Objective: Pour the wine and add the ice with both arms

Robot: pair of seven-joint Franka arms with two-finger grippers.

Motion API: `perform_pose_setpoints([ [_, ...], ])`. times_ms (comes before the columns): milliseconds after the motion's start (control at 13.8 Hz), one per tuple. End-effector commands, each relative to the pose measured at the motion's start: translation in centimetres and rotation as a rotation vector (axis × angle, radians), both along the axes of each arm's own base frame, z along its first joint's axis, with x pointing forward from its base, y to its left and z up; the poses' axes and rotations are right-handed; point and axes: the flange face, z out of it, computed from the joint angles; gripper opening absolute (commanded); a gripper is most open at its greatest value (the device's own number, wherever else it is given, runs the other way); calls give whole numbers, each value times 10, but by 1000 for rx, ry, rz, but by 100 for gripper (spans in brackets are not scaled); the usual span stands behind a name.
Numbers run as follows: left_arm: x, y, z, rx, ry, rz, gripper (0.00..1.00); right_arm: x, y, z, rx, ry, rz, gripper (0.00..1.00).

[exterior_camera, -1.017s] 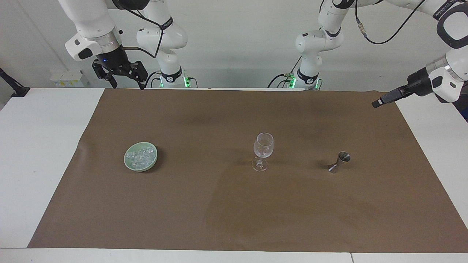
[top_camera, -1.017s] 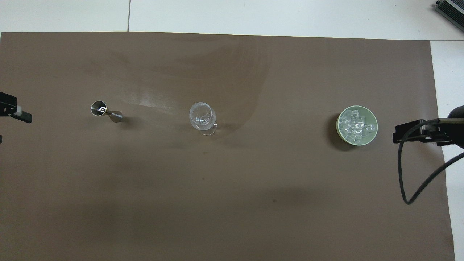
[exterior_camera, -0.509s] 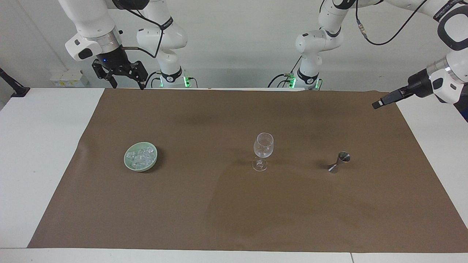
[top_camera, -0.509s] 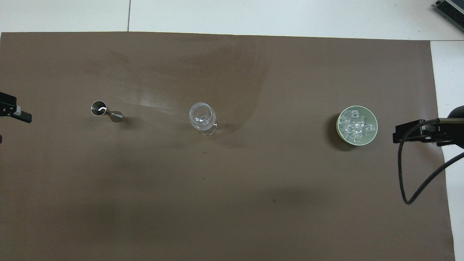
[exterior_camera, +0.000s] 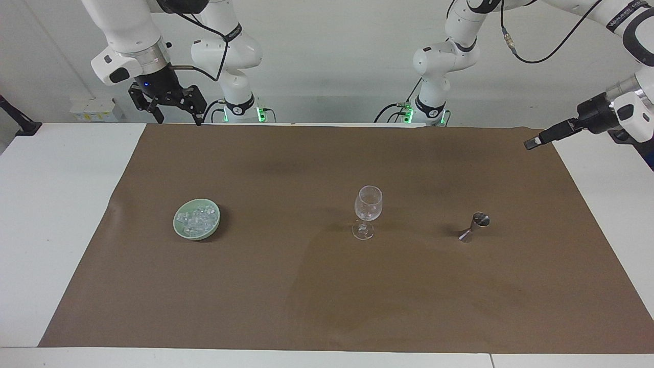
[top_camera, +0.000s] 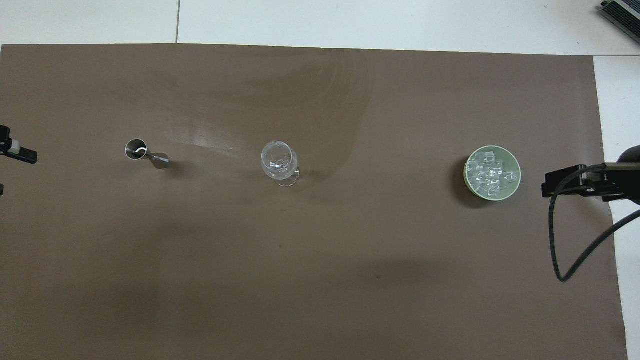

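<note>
Ice [exterior_camera: 198, 219] fills a pale green bowl [exterior_camera: 179, 230] toward the right arm's end of the table; the same ice [top_camera: 491, 172] shows from above. A clear stemmed glass [exterior_camera: 367, 207] stands upright mid-table, beside a small metal jigger [exterior_camera: 474, 226] toward the left arm's end. No wine shows, and what the jigger holds cannot be told. My right gripper [exterior_camera: 176, 120] hangs open and empty above the mat's end near the ice bowl. My left gripper [exterior_camera: 531, 144] is open and empty, up in the air over the middle of the mat's end on its own side; one of its fingers [top_camera: 25, 155] shows from above.
A brown mat [exterior_camera: 306, 296] covers most of the white table [exterior_camera: 56, 214]. A black cable [top_camera: 555, 240] loops down from the right arm over the mat's edge. Both arm bases [exterior_camera: 240, 107] stand at the robots' end.
My left gripper has hardly moved. The right arm, glass, jigger and bowl have not moved.
</note>
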Motion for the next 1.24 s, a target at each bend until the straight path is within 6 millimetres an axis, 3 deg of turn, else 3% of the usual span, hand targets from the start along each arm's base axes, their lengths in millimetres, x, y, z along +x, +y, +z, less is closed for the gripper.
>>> perform_pose_setpoints([
  [0, 3, 1, 3, -14, 14, -5, 100, -6, 0, 0, 19, 3, 18, 100],
  [218, 2, 3, 5, -23, 1, 4, 100, -5, 0, 0, 19, 2, 18, 100],
  [291, -4, 1, 16, -26, -19, 9, 100, -6, 0, 0, 19, 3, 18, 100],
  [799, -24, 7, -7, -68, 16, 83, 100, -5, 0, 0, 19, 2, 18, 100],
  [1163, -26, 12, -13, -33, 154, 313, 100, -5, 0, 0, 19, 2, 18, 100],
])
